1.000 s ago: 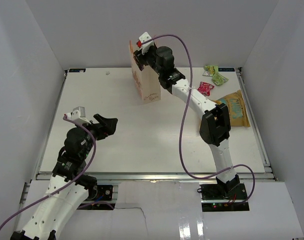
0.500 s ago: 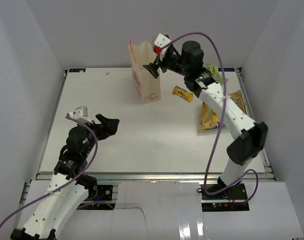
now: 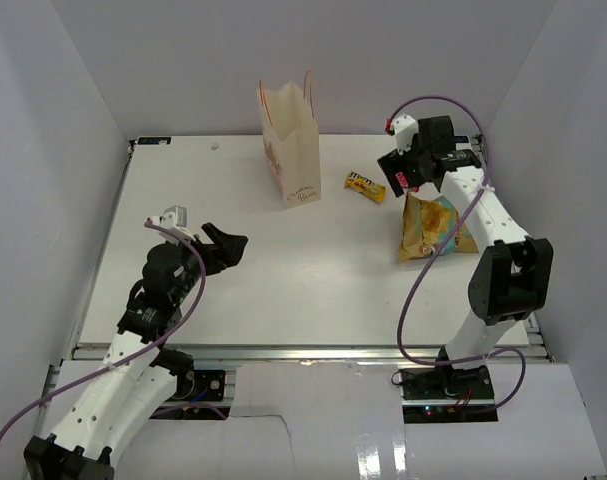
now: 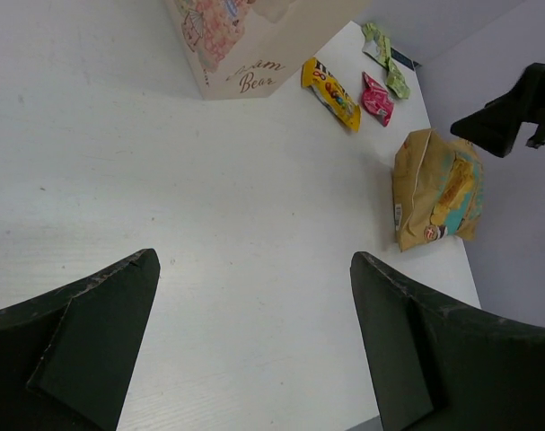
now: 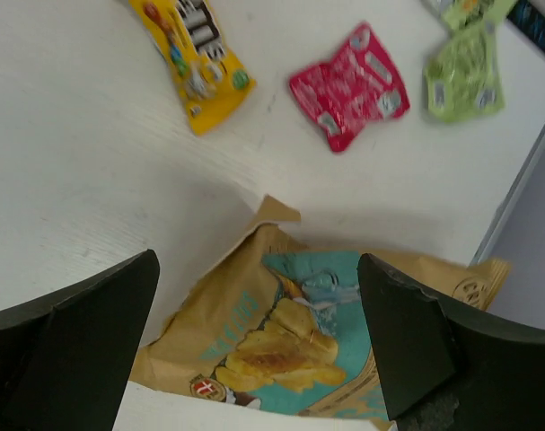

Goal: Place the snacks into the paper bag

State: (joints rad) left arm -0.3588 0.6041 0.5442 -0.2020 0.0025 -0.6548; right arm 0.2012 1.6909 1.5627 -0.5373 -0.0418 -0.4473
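Swinging back from the paper bag (image 3: 293, 150), your right gripper (image 5: 256, 260) has crossed the table in the last second. It was at the bag's mouth then; now it hangs over the chip bag (image 5: 281, 341). Its fingers are spread wide with nothing between them.

That reads as one drop-off finished and the next pick beginning, though no view here looks into the paper bag, so you cannot confirm what went in. No dark packet shows on the table in any view.

From the right gripper, here is what remains:
- The chip bag lies directly below, between the two fingers, crumpled and partly propped up.
- The yellow packet (image 5: 189, 63) lies past the fingertips on the left-finger side.
- The pink packet (image 5: 348, 85) lies past the fingertips, near the middle.
- The green packets (image 5: 465, 76) lie farther out on the right-finger side, near the table edge.
- The paper bag stands upright, well off beyond the yellow packet.

Your left gripper (image 4: 252, 260) has barely moved. It is high over bare table, jaws wide and empty, with the paper bag well ahead of it.

At least four snacks are left, so you are early to midway. The chip bag looks like the next target. Being large and crinkly, it may need to go in edge-first to clear the narrow mouth.
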